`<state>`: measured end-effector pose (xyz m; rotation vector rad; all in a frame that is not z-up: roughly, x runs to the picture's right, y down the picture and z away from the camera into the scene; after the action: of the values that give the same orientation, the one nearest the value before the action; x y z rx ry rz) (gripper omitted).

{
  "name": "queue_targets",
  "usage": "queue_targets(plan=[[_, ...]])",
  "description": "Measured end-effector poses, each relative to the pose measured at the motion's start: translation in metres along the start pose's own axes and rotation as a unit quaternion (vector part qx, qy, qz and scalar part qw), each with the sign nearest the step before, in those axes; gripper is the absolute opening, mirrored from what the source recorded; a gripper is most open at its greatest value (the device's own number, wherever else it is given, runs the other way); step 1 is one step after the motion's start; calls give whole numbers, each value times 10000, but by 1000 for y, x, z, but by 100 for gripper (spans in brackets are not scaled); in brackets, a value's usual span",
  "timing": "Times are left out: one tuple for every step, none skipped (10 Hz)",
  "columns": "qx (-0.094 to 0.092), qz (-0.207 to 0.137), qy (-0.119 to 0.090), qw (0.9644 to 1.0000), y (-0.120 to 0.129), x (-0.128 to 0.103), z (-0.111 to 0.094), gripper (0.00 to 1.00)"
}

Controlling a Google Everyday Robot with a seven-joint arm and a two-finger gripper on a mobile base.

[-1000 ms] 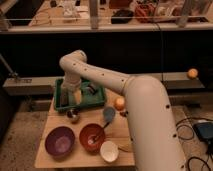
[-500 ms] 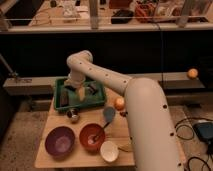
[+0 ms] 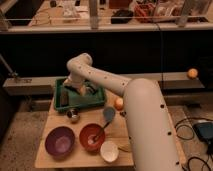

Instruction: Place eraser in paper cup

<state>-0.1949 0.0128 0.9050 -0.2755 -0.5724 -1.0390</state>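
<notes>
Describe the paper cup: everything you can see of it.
The paper cup is small, white and round, pale inside, with nothing dark showing in it. It stands upright, mouth up, near the wooden table's front edge, beside the orange-red bowl. The tool is away from it, over the green tray.

Quick tally: two round bowls are counted on the wooden table (image 3: 80, 159), one purple bowl (image 3: 60, 141) and one orange-red bowl (image 3: 92, 136). One small white paper cup (image 3: 109, 151), one green rectangular tray (image 3: 82, 106) and one small grey metal cylinder (image 3: 73, 115) are seen. Two orange balls are spotted: one table ball (image 3: 118, 103), one ledge ball (image 3: 192, 73). One pincer (image 3: 80, 90) is found, down over the tray.
</notes>
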Motion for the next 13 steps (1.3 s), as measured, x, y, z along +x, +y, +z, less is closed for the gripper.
queue_targets(plan=[[119, -227, 89, 9996, -1, 2, 5, 80], [206, -387, 157, 9989, -3, 4, 9, 80], [289, -486, 184, 9982, -8, 4, 12, 80], [348, -564, 187, 9976, -12, 4, 16, 80], [396, -642, 183, 9970, -16, 4, 20, 80], [425, -689, 167, 9966, -19, 4, 25, 80], [437, -709, 141, 9964, -20, 4, 29, 77], [460, -707, 88, 9964, -21, 5, 35, 69], [474, -703, 37, 9964, -21, 5, 40, 66], [491, -699, 0, 9963, -21, 6, 42, 66], [526, -700, -68, 9961, -23, 4, 46, 66], [560, -702, -124, 9959, -24, 3, 49, 66], [582, -709, -176, 9956, -24, 2, 52, 66]])
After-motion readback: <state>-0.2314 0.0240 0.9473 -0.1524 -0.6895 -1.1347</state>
